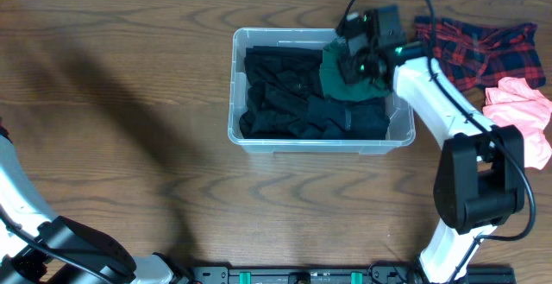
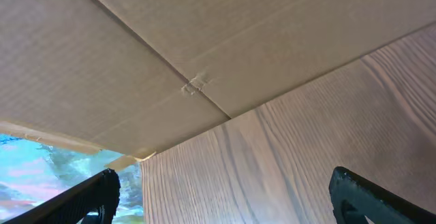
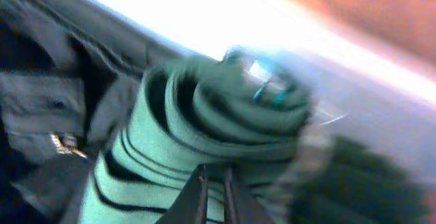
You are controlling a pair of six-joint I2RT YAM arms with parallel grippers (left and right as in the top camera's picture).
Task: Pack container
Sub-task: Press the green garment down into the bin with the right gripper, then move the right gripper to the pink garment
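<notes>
Over the container (image 1: 319,145), right claw (image 3: 214,175) pinched nearly together on green garment (image 3: 204,115), left claw (image 2: 225,183) spread wide

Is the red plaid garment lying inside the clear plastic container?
No, the red plaid garment lies on the wooden table beside the container, outside its walls.

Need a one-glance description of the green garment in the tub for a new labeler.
On the wooden table sits a clear container packed with dark clothes. In its far right corner, under the right gripper, lies a rolled garment: the only green piece among black ones.
</notes>
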